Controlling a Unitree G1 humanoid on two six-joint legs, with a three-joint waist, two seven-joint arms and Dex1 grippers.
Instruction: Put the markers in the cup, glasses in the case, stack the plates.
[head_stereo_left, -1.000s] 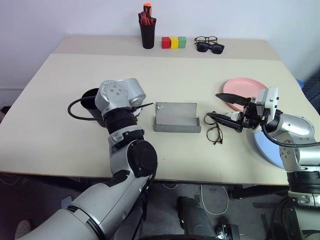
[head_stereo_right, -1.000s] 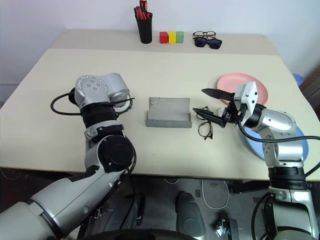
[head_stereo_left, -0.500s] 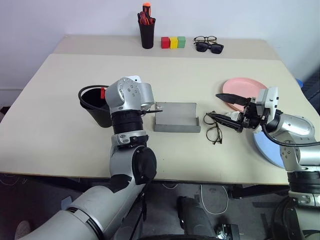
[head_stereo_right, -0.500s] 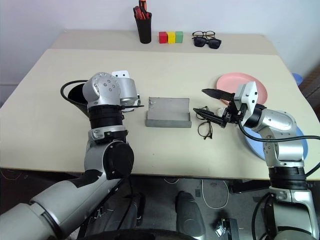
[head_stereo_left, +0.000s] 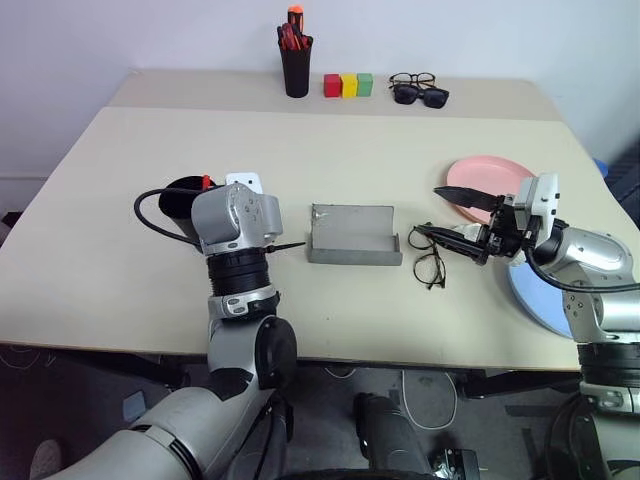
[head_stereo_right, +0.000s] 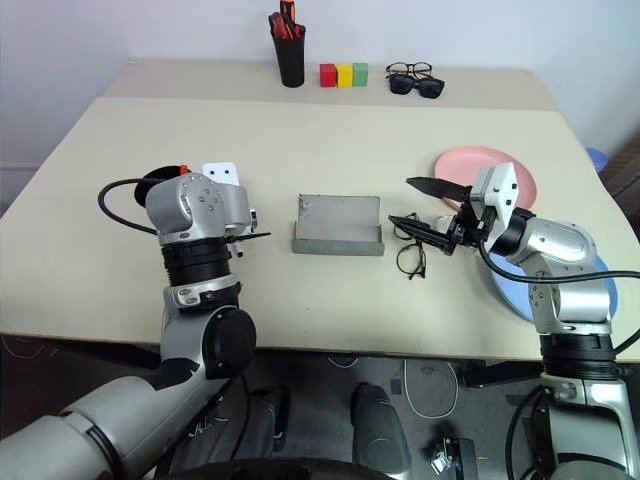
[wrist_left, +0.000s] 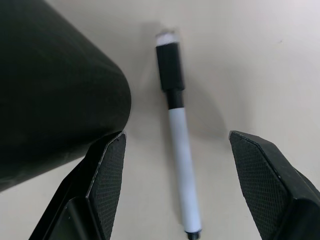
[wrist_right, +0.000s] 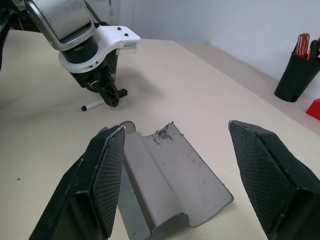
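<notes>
My left gripper (wrist_left: 176, 145) points down at the table, open, with its fingers on either side of the white marker with a black cap (wrist_left: 183, 165). That marker lies flat right beside the black cup (wrist_left: 55, 85). A red marker cap (head_stereo_left: 205, 182) sticks up from the cup (head_stereo_left: 178, 203). The grey case (head_stereo_left: 350, 236) lies open at mid table. The wire-frame glasses (head_stereo_left: 429, 264) rest just to its right. My right gripper (head_stereo_left: 428, 211) hovers open and level over them, holding nothing. The pink plate (head_stereo_left: 492, 174) and the blue plate (head_stereo_left: 536, 296) lie apart on the right.
Along the back edge stand a black pen holder (head_stereo_left: 295, 66) with red pens, three coloured blocks (head_stereo_left: 347, 85), and a pair of spectacles and sunglasses (head_stereo_left: 419, 90). The blue plate lies at the table's right front edge.
My left hand swung towards the case, then came back left and lower while rolling, ending over the white marker beside the cup. The right arm has not moved.
</notes>
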